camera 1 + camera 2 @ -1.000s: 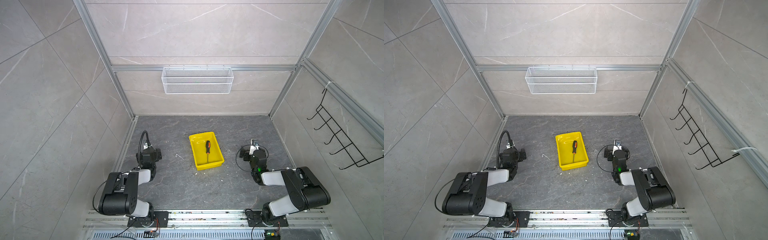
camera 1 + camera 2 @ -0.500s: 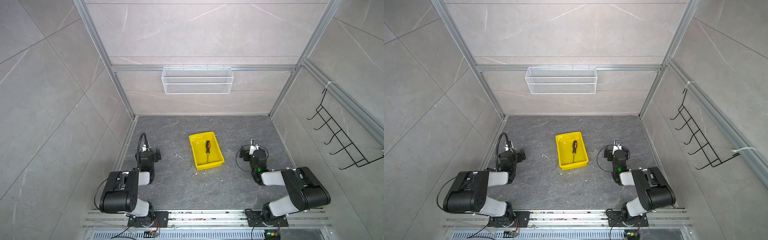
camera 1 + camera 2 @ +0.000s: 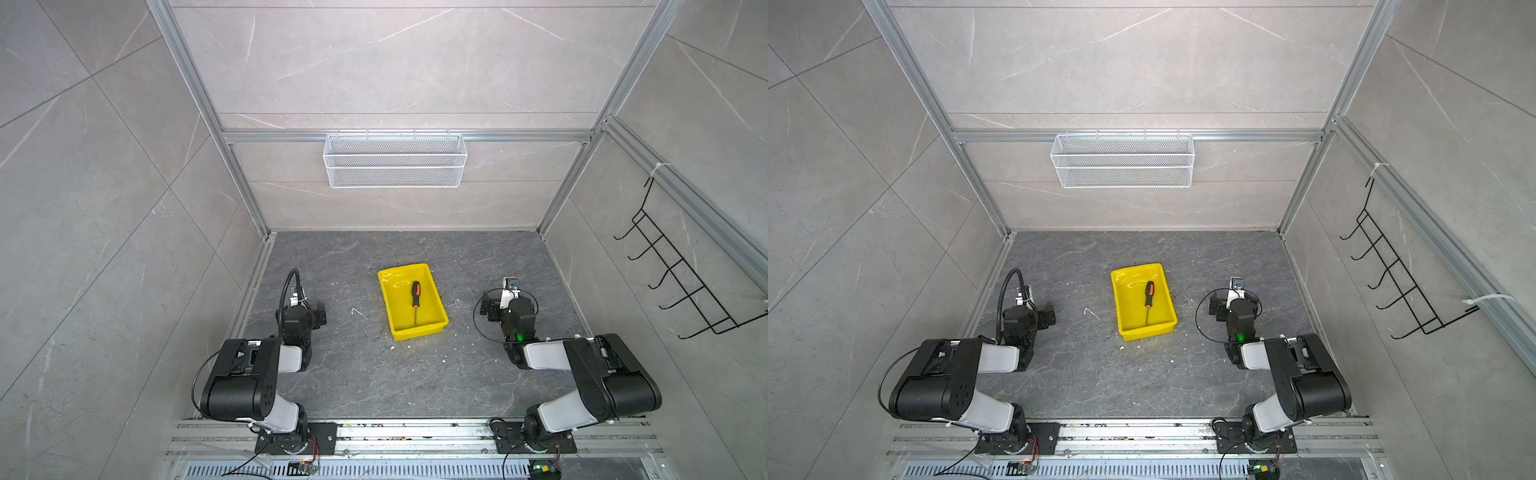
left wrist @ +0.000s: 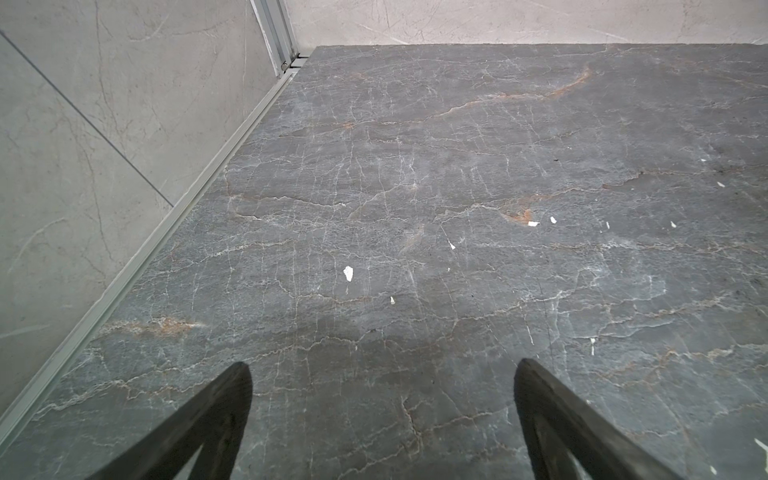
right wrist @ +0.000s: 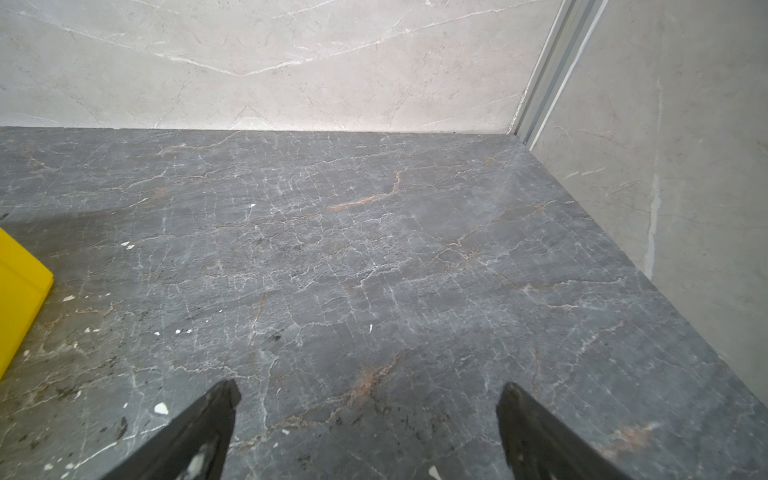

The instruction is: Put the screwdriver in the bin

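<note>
The screwdriver (image 3: 415, 296) (image 3: 1148, 297), with a black-and-orange handle and a thin shaft, lies inside the yellow bin (image 3: 432, 309) (image 3: 1131, 311) in the middle of the floor in both top views. Its handle points toward the back wall. My left gripper (image 3: 306, 318) (image 3: 1030, 318) rests low to the left of the bin, well apart from it. In the left wrist view it (image 4: 382, 374) is open over bare floor. My right gripper (image 3: 505, 307) (image 3: 1233, 309) sits to the right of the bin and is open with nothing between its fingers (image 5: 370, 390). One corner of the bin (image 5: 16, 299) shows in the right wrist view.
A white wire-mesh basket (image 3: 395, 162) hangs on the back wall. A black hook rack (image 3: 681, 282) is mounted on the right wall. Small white scraps (image 3: 359, 312) litter the dark stone floor. Tiled walls with aluminium rails close in three sides.
My left gripper has drawn slightly back and down toward its base. The right arm, the bin and the screwdriver have not moved.
</note>
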Robot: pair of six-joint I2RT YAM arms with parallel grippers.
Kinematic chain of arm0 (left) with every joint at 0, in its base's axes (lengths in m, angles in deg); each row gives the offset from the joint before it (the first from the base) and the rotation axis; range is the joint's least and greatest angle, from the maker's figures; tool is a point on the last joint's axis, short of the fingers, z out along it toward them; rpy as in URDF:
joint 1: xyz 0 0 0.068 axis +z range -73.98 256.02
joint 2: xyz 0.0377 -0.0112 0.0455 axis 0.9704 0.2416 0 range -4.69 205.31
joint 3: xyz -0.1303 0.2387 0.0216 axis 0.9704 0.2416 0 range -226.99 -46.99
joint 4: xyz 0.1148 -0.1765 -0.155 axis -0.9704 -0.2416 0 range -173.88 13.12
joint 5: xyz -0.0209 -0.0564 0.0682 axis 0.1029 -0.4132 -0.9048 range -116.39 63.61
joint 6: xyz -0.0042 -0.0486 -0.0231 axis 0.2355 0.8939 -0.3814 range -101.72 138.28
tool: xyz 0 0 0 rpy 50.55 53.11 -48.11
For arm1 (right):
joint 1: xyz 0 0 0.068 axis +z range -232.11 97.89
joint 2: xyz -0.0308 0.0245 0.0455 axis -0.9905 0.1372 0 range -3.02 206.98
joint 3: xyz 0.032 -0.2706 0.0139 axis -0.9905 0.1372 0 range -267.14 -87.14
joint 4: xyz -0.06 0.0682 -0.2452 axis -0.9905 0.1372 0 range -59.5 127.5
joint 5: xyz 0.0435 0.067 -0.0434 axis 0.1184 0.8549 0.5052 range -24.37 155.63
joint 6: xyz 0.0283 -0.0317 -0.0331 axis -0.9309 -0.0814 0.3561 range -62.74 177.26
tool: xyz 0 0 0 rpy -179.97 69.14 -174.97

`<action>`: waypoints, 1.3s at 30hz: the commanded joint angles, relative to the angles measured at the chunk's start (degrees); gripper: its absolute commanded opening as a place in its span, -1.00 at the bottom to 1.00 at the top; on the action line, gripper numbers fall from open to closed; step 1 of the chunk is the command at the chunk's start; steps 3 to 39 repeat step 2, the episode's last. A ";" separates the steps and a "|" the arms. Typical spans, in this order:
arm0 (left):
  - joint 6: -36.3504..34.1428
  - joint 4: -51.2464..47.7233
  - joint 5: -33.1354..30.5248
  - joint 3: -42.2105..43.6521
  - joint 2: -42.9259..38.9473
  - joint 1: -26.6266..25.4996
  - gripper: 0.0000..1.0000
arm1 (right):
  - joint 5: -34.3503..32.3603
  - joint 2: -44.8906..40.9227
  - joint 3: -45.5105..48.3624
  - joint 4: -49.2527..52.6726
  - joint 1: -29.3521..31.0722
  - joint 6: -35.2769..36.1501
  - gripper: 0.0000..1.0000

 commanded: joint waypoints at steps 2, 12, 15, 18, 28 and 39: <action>-0.62 2.63 1.07 -1.60 -0.39 0.42 1.00 | 0.92 0.39 -1.04 1.00 -0.08 -0.01 0.99; -0.62 2.63 1.07 -1.60 -0.39 0.42 1.00 | 0.92 0.39 -1.04 1.00 -0.08 -0.01 0.99; -0.62 2.63 1.07 -1.60 -0.39 0.42 1.00 | 0.92 0.39 -1.04 1.00 -0.08 -0.01 0.99; -0.62 2.63 1.07 -1.60 -0.39 0.42 1.00 | 0.92 0.39 -1.04 1.00 -0.08 -0.01 0.99; -0.62 2.63 1.07 -1.60 -0.39 0.42 1.00 | 0.92 0.39 -1.04 1.00 -0.08 -0.01 0.99; -0.62 2.63 1.07 -1.60 -0.39 0.42 1.00 | 0.92 0.39 -1.04 1.00 -0.08 -0.01 0.99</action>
